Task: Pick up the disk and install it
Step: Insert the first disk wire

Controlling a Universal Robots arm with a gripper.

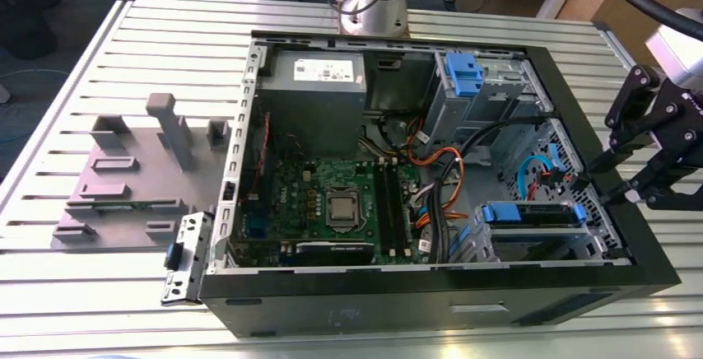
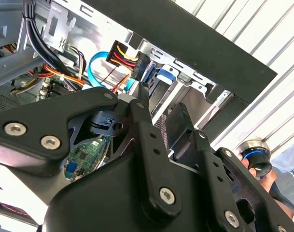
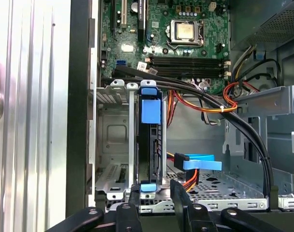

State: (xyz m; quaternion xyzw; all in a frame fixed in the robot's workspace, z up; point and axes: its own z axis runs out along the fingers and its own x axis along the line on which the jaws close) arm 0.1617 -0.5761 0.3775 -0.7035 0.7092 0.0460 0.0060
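First wrist view: disk stands on edge in drive cage, blue tab at its end toward green board. 1 disk, 1 cage. Cage slot btwn disk and case wall shows bare metal. Other side opens onto case floor, w/ blue connector just beside disk, and black cables plus orange wire bundle crossing over. Gripper: 2 fingers apart, nothing clamped. Disk's near end shows btwn them, contact can't be told. Exterior view: cage sits in case's near corner, the exterior view's right; gripper hangs by case wall there. 1 grey box at case's far edge. 1 grey fixture on table, just beside case, the exterior view's left.
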